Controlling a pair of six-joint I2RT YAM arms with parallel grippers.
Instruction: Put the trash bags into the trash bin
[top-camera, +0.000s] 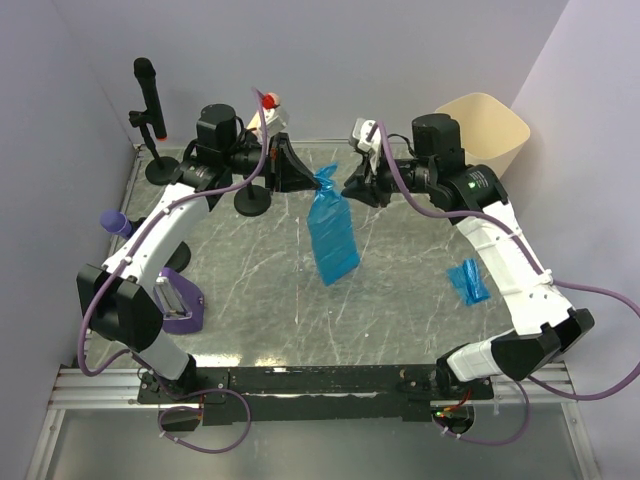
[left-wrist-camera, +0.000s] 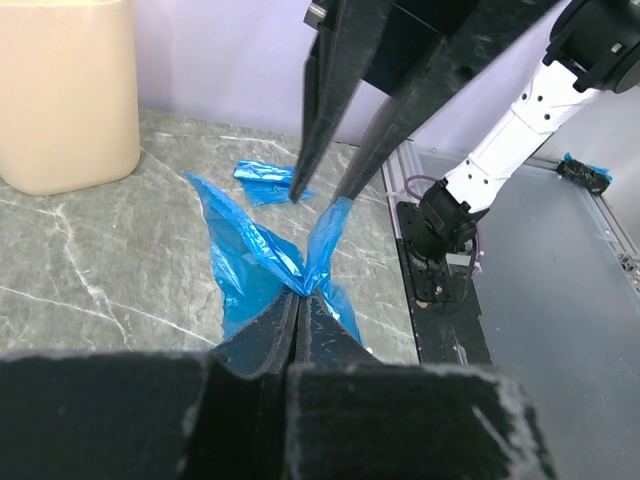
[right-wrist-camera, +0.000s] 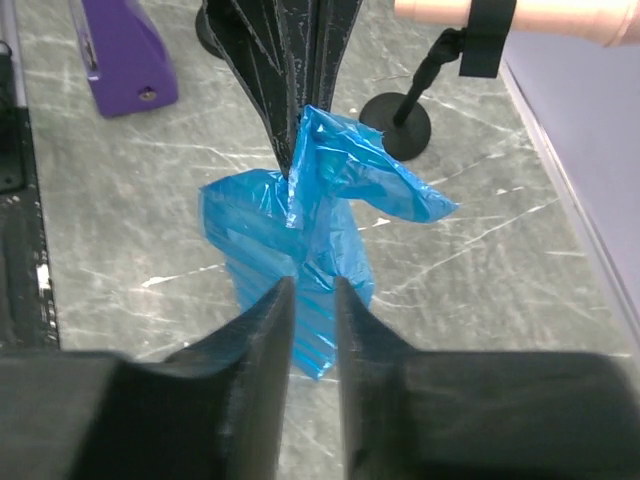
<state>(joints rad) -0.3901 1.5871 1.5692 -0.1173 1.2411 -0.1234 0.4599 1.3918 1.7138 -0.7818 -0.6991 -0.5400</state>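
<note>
My left gripper (left-wrist-camera: 298, 300) is clamped flat on the top edge of a crinkly blue plastic trash bag (top-camera: 332, 235), holding it up over the middle of the grey marbled table (top-camera: 250, 300). I judge it is held that way so the film hangs free for a second grab. My right gripper (right-wrist-camera: 312, 285) faces it nose to nose. Its jaws stand a little apart with nothing between them, lined up on the bunched top of the bag. One fingertip is right at a raised flap, but I can't tell whether it touches.

The tapered cream-beige plastic trash bin (top-camera: 490, 125) stands at the far right corner, behind my right arm and well apart from the bag. My guess is the right side takes the bag over, being nearer the bin. A second, folded blue trash bag (top-camera: 467, 282) lies flat on the table beside my right forearm.

My arm cuts off part of the bin's rim from above, and only part of its inside shows. I can't make out how much film sits in my left jaws, where the bag's mouth is, or whether its lower end rests on the table or hangs clear.
</note>
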